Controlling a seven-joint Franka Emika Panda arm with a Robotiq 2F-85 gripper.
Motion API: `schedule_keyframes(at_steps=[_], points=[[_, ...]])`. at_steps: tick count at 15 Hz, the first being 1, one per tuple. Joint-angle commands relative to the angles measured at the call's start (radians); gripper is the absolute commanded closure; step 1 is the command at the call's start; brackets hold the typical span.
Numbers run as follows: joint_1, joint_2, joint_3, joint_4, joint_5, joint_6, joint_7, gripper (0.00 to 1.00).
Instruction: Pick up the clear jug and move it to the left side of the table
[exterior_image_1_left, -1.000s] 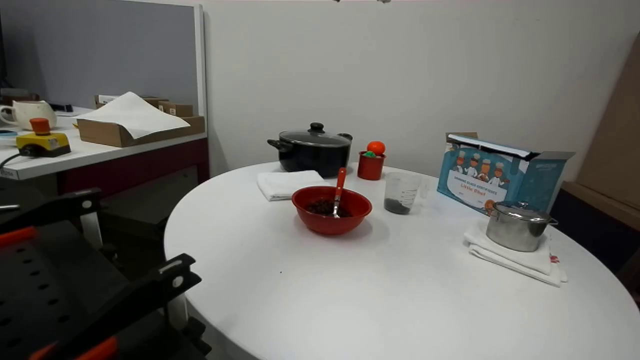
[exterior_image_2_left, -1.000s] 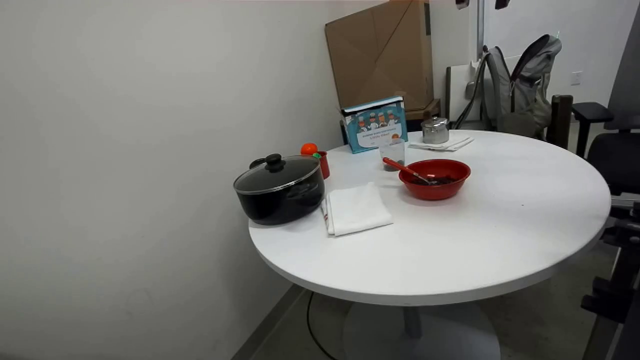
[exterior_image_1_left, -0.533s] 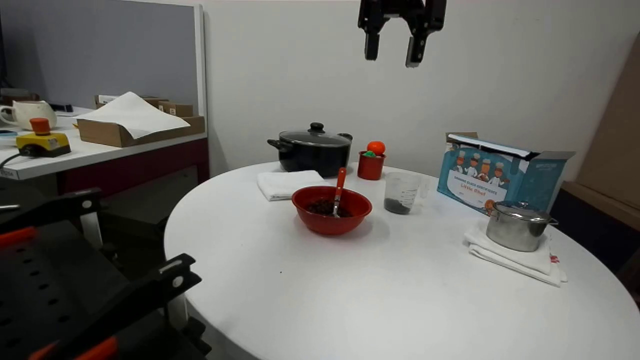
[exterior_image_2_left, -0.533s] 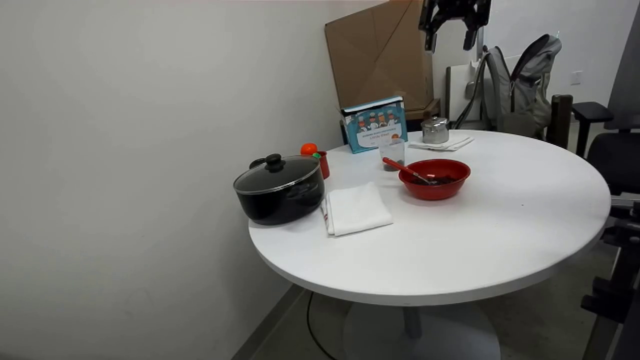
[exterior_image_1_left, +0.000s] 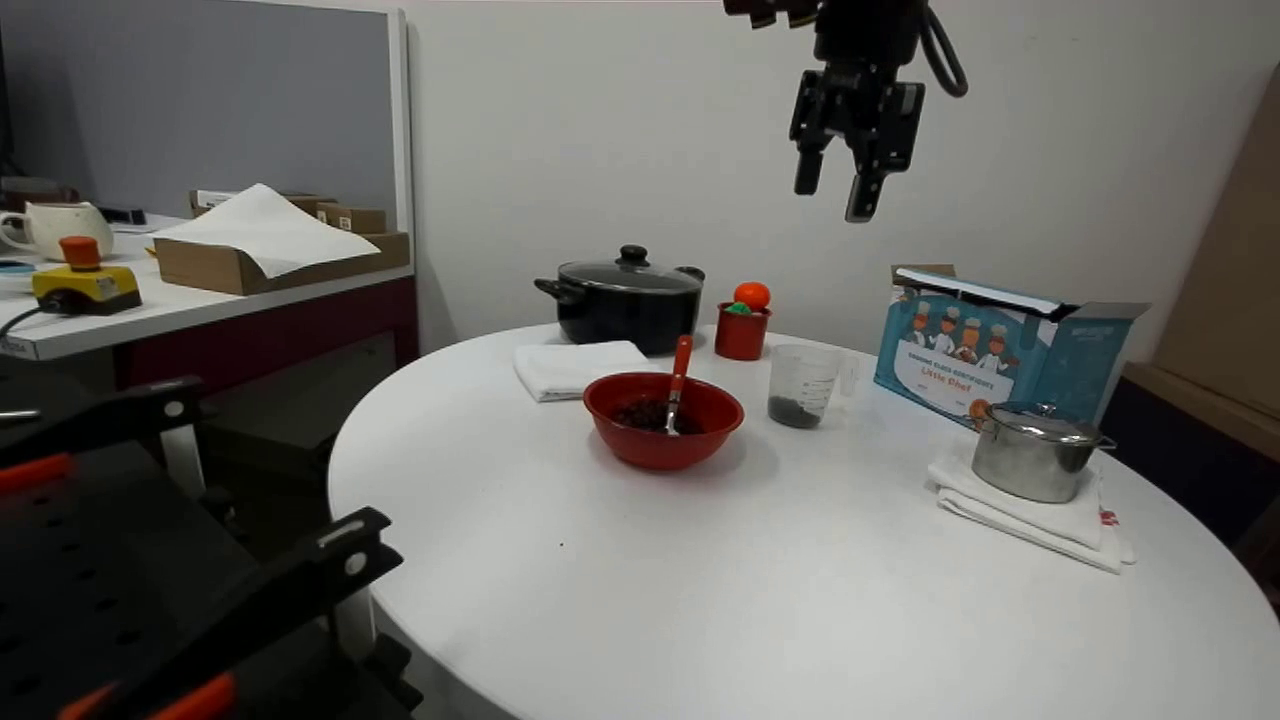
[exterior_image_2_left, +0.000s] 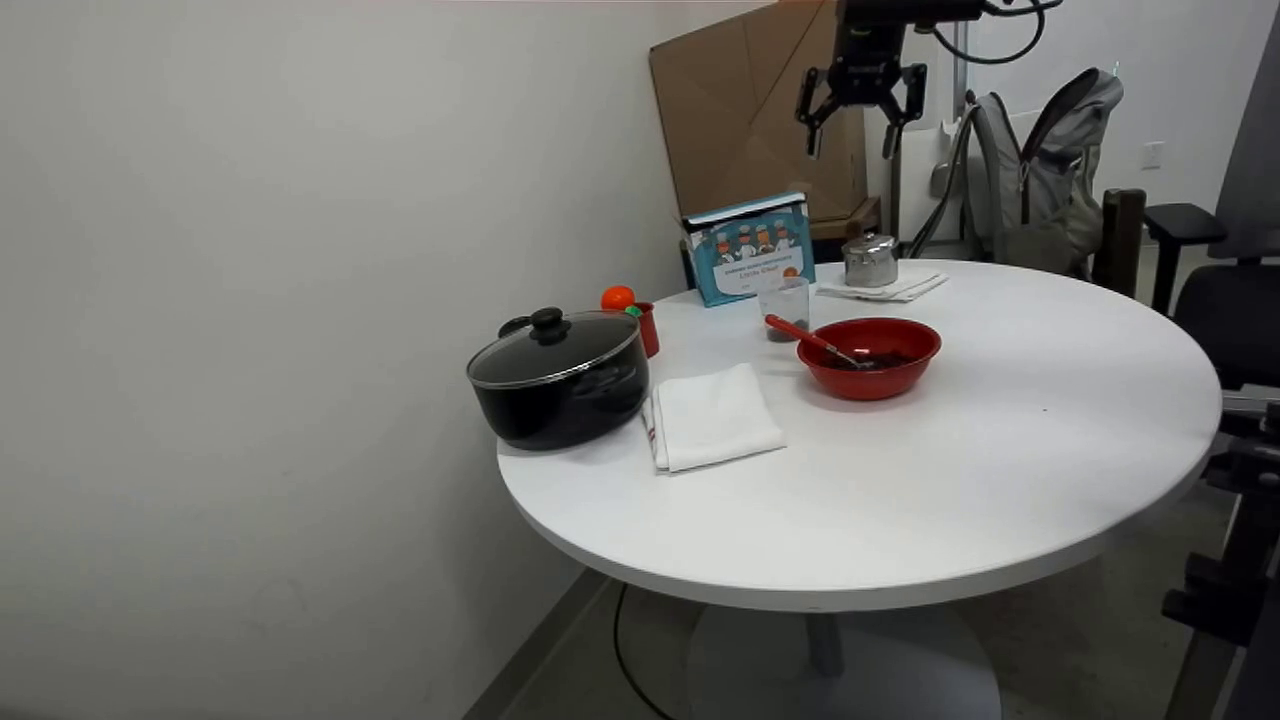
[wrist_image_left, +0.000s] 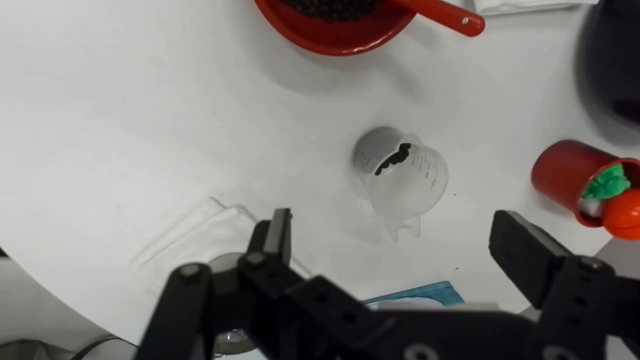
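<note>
Above the table (exterior_image_1_left: 700, 600), the claw (exterior_image_1_left: 834, 199) hangs, jaws apart; the clear jug (exterior_image_1_left: 803, 386) seemingly holds dark bits (wrist_image_left: 395, 159).

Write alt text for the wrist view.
A clear jug with dark bits inside stands ungripped on the white table; the open gripper shows at the bottom. Red bowl cut off at top, red cup at right, white cloth lower left.

In the red bowl (exterior_image_1_left: 650, 452) there are dark pieces (exterior_image_1_left: 640, 413) and one red-handled spoon (exterior_image_1_left: 679, 383). Beside the lidded black pot (exterior_image_1_left: 625, 315) lies a folded white cloth (exterior_image_1_left: 575, 372). The silver pot (exterior_image_1_left: 1035, 462) stands upon another cloth (exterior_image_1_left: 1060, 525), near the blue box (exterior_image_1_left: 945, 350).
</note>
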Motion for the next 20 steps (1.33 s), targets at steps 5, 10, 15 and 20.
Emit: schedule_keyframes(at_steps=[5,10,15,20], points=[[0.010,0.324,0.012,0.328,0.002,-0.077,0.169,0.00],[0.034,0.478,0.003,0.483,-0.013,-0.089,0.235,0.00],[0.043,0.588,-0.012,0.585,-0.028,-0.113,0.266,0.00],[0.038,0.647,-0.032,0.637,-0.037,-0.158,0.283,0.00]])
